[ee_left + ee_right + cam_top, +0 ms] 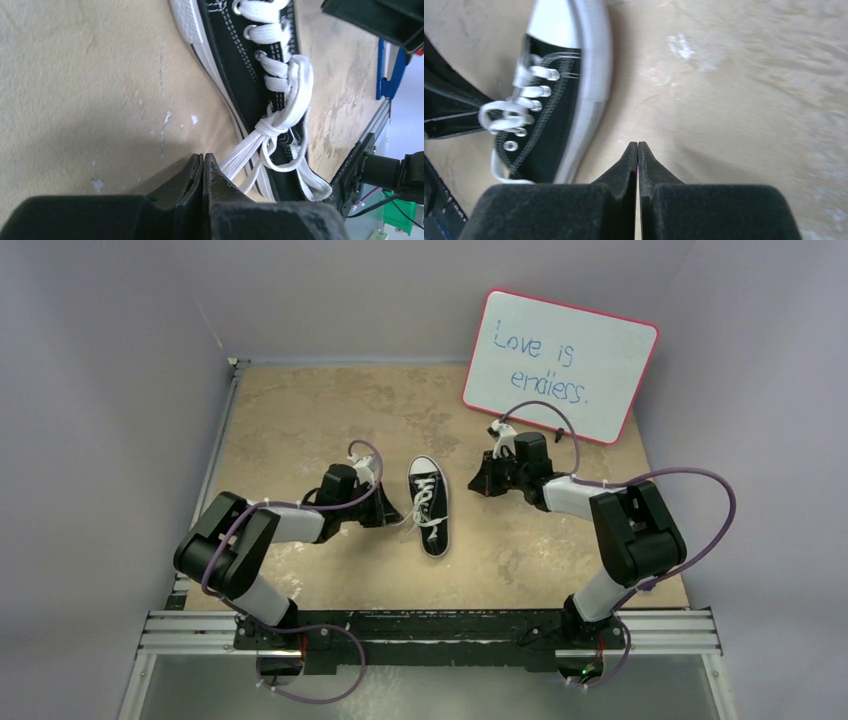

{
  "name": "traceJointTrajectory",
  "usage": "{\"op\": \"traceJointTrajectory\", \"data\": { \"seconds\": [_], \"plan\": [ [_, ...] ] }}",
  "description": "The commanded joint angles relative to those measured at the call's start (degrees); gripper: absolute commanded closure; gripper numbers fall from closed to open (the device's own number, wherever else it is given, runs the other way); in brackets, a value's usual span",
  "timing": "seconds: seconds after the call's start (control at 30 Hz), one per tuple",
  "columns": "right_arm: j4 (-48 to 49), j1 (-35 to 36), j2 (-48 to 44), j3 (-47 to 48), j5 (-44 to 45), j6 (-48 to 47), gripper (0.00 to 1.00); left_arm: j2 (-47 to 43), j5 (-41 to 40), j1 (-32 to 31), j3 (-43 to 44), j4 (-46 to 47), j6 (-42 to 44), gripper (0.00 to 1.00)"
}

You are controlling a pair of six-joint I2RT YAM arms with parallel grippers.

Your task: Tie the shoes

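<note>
Sneaker [428,506] knotted, loops slack; left fingers [192,175] pressed together on trailing laces [270,127], probably for tightening; right fingers [629,162] closed empty, apart.

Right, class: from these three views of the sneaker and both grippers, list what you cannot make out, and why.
Left wrist: the laces run behind the shut left gripper; where it grips them is hidden.
Left wrist: the sneaker's toe is cut off by the top edge.
Right wrist: blur smears the lacing beside the shut right gripper.
Top external: the knot is too small to judge.
</note>
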Motion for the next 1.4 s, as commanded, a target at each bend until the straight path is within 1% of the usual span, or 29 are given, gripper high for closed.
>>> {"op": "traceJointTrajectory", "data": {
  "seconds": [0.0, 0.07, 0.17, 0.2, 0.23, 0.27, 0.33, 0.4, 0.47, 0.53, 0.63, 0.73, 0.77, 0.8, 1.03, 1.27, 1.37],
  "plan": [
    [3.71, -2.22, -0.86, -1.67, 2.42, 1.45, 1.0, -0.08, -2.09, 0.25, -1.79, -2.07, 0.08, 1.0],
    [4.84, -2.66, -0.54, -2.07, 1.35, 1.47, 1.0, -0.13, -1.92, 0.25, -1.98, -1.84, 0.29, 1.0],
    [9.16, -3.18, -0.74, -2.21, -6.31, 0.11, 1.0, -0.46, 1.38, 0.25, -2.41, 3.63, -1.33, 1.0],
    [11.0, -2.97, -1.38, -1.85, -9.12, 0.66, 0.93, -0.78, 1.86, 0.25, -1.94, 4.27, -1.64, 1.0],
    [10.72, -2.54, -2.09, -1.22, -10.98, 1.9, 0.79, -0.97, 2.03, 0.25, -1.44, 4.32, -1.66, 1.0],
    [9.42, -1.95, -2.78, -0.4, -12.12, 2.76, 0.71, -1.04, 2.11, 0.25, -0.83, 4.1, -1.67, 1.0],
    [4.92, -0.28, -3.21, 2.29, -14.68, 3.22, 0.68, -0.56, 3.57, 0.25, 0.0, 4.69, -2.01, 1.0],
    [0.8, 2.61, -2.82, 5.22, -12.75, 5.69, 0.59, 0.2, 4.9, 0.25, 0.58, 5.96, -2.69, 1.0],
    [3.06, 4.07, -1.99, 5.01, -13.63, 10.4, 0.56, 0.44, 5.5, 0.16, 1.09, 6.0, -2.76, 1.0],
    [8.42, 4.44, -1.01, 3.43, -14.7, 15.72, 0.49, 0.09, 5.66, 0.17, 1.39, 5.72, -2.56, 1.0],
    [10.51, 4.57, -0.35, 2.69, -10.89, 21.28, 0.47, -0.64, 6.02, 0.16, 1.84, 5.34, -2.53, 1.0],
    [10.36, 5.54, 0.36, 3.07, -6.89, 25.41, 0.43, -1.17, 6.15, 0.16, 2.27, 5.11, -2.62, 1.0],
    [9.0, 5.93, 0.48, 3.21, -4.99, 26.56, 0.42, -1.14, 6.26, 0.16, 2.41, 4.94, -2.66, 1.0],
    [9.2, 6.23, 0.75, 3.17, -4.62, 27.52, 0.41, -1.14, 6.35, 0.08, 2.41, 4.98, -2.8, 1.0],
    [12.71, 7.1, 3.5, 1.66, -5.47, 31.2, 0.36, -0.8, 7.39, -0.62, 3.5, 5.68, -2.87, 1.0],
    [10.96, 7.34, 4.51, 1.23, -5.62, 31.22, 0.37, -0.52, 7.47, -0.72, 3.58, 5.87, -2.68, 1.0],
    [12.25, 7.36, 4.26, -0.05, -5.69, 32.06, 0.38, -0.55, 7.62, -0.74, 3.5, 5.87, -2.67, 1.0]
  ]
}}
